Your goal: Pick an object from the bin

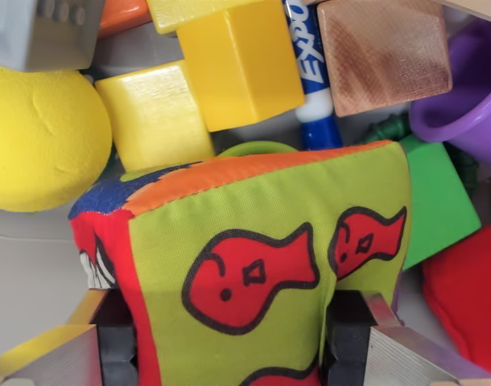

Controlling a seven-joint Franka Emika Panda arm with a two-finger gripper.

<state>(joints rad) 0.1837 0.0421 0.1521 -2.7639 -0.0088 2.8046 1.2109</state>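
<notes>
Fabric cube (262, 257) between end effector (229, 354) pads; blocks (237, 64), marker (310, 72) behind; ball (36, 137) left.

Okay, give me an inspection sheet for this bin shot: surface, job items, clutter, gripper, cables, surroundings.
Surface: pale bin floor shows at the wrist view's left.
Job's things: fabric cube, green with red fish prints, sits between the gripper fingers.
Clutter: yellow foam ball, two yellow blocks, wooden block, Expo marker, purple cup, green block, red soft item, grey part.
Gripper: gripper closed on the fabric cube, pads pressing its sides.
Cables: nothing seen.
Surroundings: nothing seen.
</notes>
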